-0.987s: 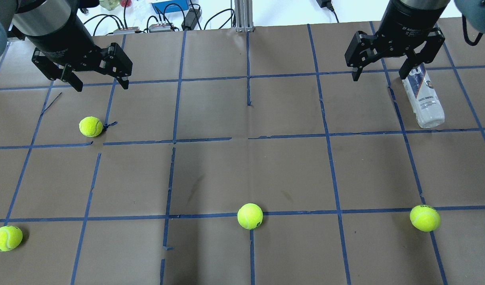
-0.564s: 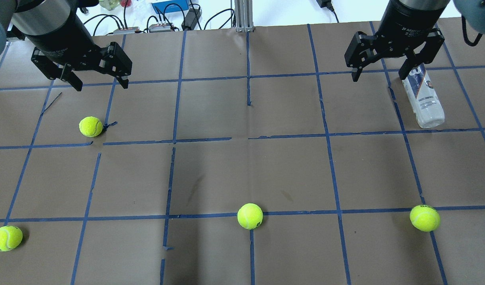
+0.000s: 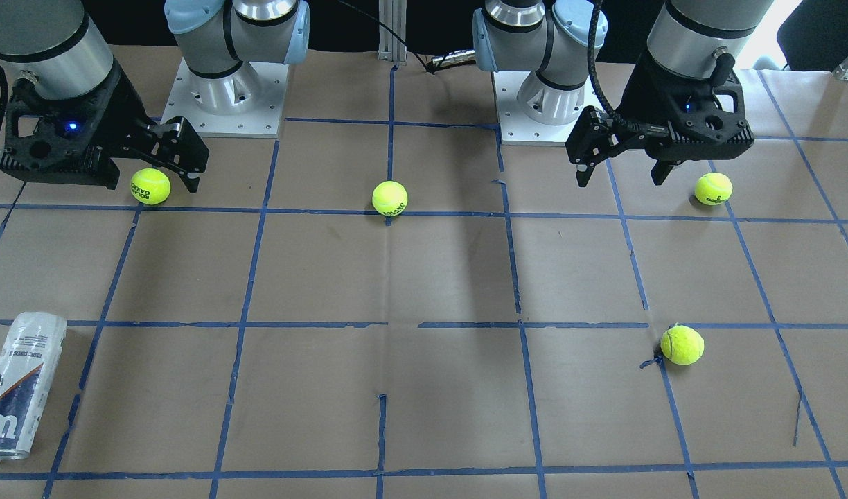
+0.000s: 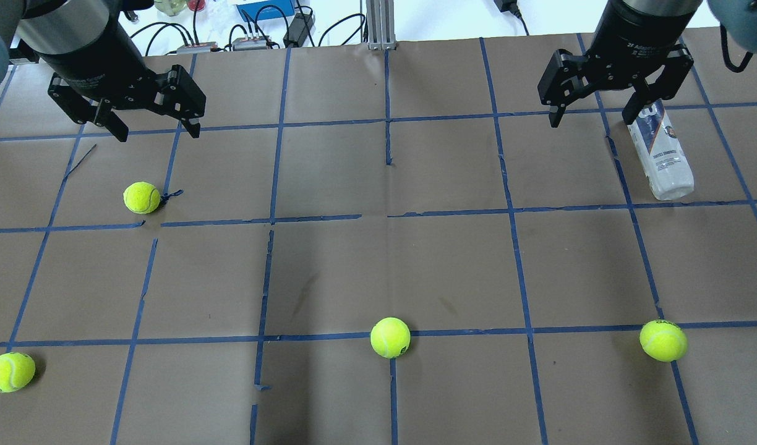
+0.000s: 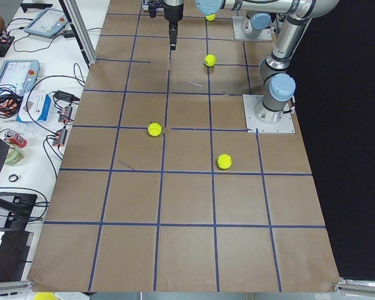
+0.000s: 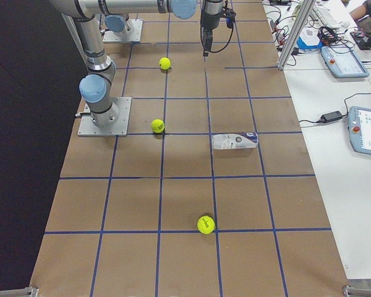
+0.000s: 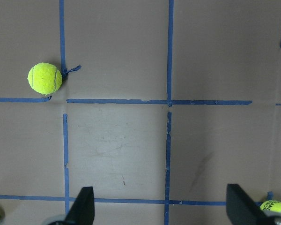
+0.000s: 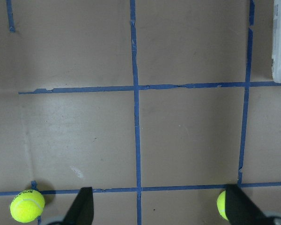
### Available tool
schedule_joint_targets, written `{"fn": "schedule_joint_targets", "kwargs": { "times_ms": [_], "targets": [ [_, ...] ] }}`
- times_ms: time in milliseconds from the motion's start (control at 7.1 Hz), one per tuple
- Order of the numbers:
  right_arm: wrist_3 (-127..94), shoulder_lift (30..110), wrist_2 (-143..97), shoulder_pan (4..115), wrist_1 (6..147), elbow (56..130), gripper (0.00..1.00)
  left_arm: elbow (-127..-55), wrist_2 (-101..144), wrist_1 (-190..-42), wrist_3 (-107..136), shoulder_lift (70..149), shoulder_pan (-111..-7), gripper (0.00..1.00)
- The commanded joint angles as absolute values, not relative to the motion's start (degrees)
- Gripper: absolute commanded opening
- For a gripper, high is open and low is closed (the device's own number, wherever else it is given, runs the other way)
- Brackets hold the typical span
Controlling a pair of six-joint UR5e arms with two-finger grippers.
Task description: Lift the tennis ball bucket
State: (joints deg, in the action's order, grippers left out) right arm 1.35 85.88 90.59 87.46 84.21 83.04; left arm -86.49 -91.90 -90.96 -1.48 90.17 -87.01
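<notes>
Tennis ball bucket [image 4: 663, 157] lies flat, R tool [image 4: 592, 122] spread.

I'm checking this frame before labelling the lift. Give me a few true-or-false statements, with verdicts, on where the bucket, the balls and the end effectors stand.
1. The tennis ball bucket lies on its side on the table. True.
2. The right end effector is shut on the tennis ball bucket. False: it is open and empty, and the front-facing view shows it well apart from the bucket.
3. Four tennis balls lie loose on the table. True.
4. The left end effector holds a tennis ball. False: it is open with nothing between its fingers.
5. The tennis ball bucket is on the robot's left side. False: it lies on the robot's right side.
</notes>
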Motion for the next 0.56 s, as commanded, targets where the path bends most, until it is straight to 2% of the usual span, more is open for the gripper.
{"fn": "schedule_joint_targets", "kwargs": {
  "times_ms": [0,423],
  "targets": [
    [1.32,85.87,90.53,87.45,84.29,82.97,1.0,-86.57,-92.02,-90.97,-1.49,90.18,-87.01,1.0],
    [1.23,85.52,90.53,87.45,84.46,82.88,1.0,-86.57,-91.93,-90.97,-1.49,90.18,-87.01,1.0]
  ]
}}
